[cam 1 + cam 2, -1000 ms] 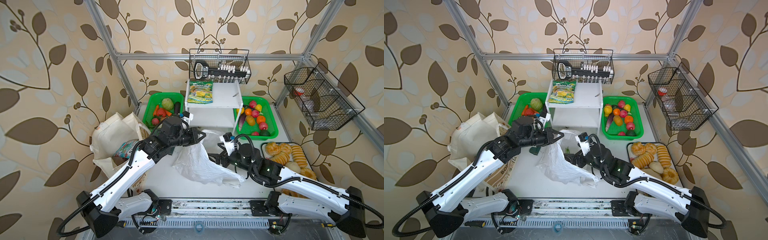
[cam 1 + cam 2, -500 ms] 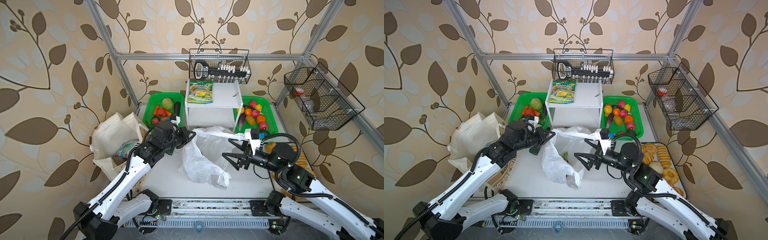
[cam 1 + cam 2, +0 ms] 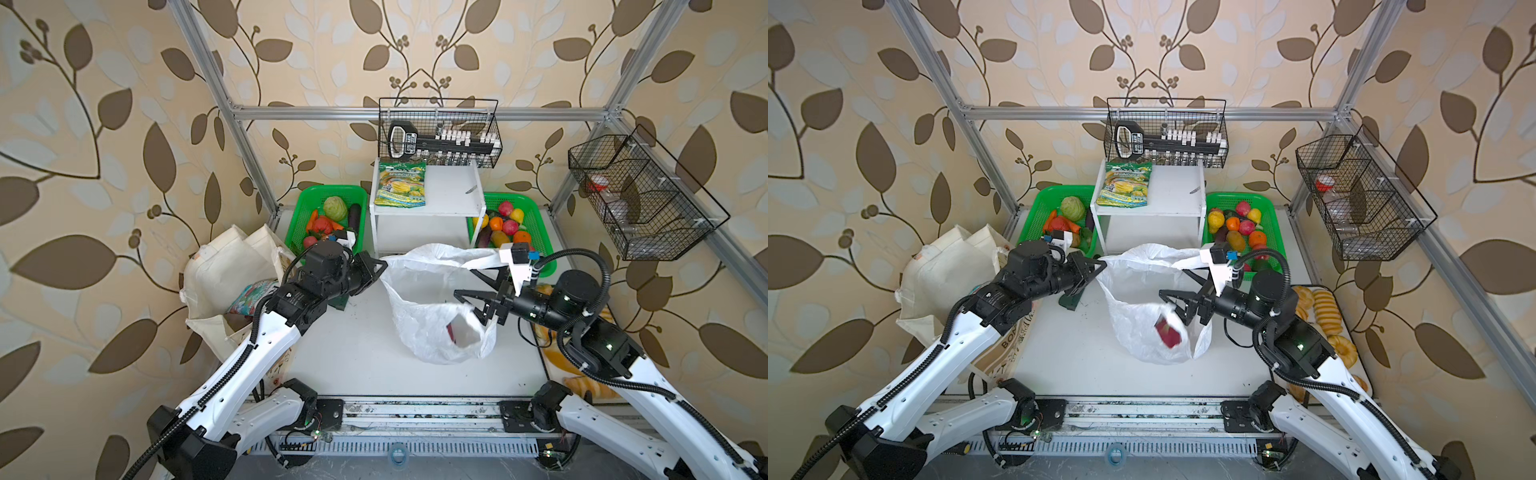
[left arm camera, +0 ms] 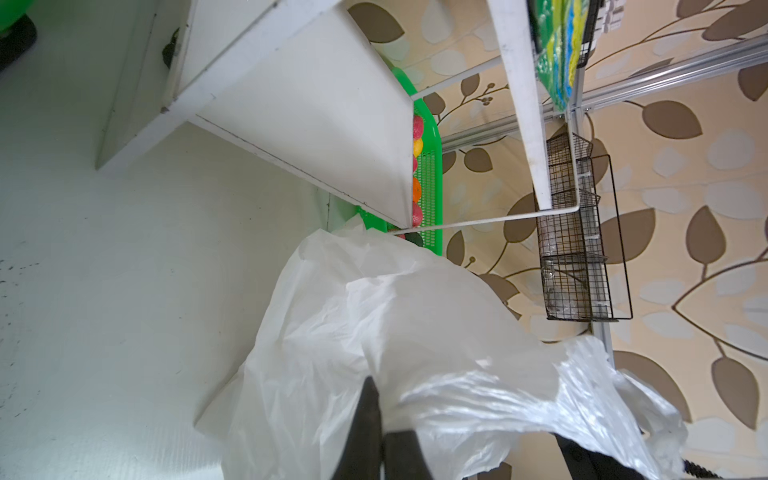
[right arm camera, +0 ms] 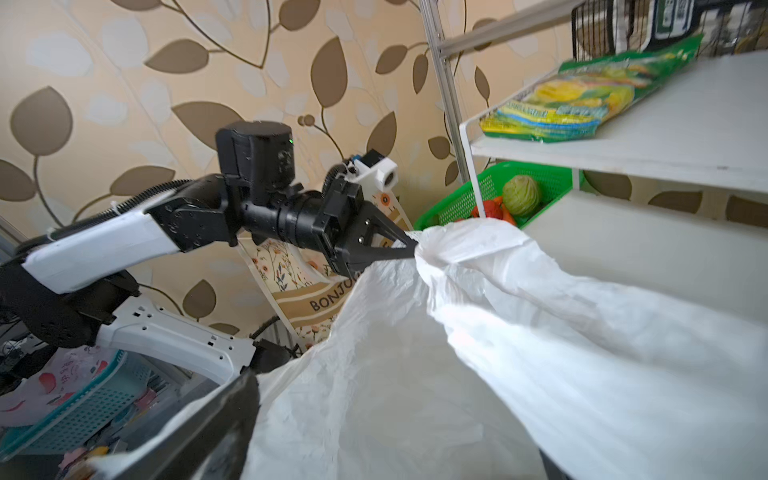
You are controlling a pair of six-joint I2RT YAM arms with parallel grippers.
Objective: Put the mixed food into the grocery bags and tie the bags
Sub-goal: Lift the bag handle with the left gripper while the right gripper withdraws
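The white plastic bag (image 3: 428,316) stands at mid-table with its mouth stretched wide in both top views. My left gripper (image 3: 380,266) is shut on its left rim; the left wrist view shows the two fingers (image 4: 368,415) pressed together on the film (image 4: 395,324). My right gripper (image 3: 463,281) is open, its spread fingers inside the right side of the mouth, and one dark finger (image 5: 216,419) lies against the film. A blurred pink dragon fruit (image 3: 1169,330) shows low inside the bag. The cream canvas tote (image 3: 224,270) slumps at the left with a colourful packet (image 3: 253,295) in it.
Behind the bag stands a white shelf (image 3: 453,195) bearing a green-yellow packet (image 3: 401,185). Green baskets of toy produce flank it, one left (image 3: 303,203) and one right (image 3: 536,224). Bread loaves (image 3: 1327,307) lie under the right arm. Wire baskets (image 3: 640,199) hang on the frame.
The right arm has swung up and back to the right, its open fingers now in the bag's mouth. The left gripper drew slightly left, stretching the bag open and shifting it right.
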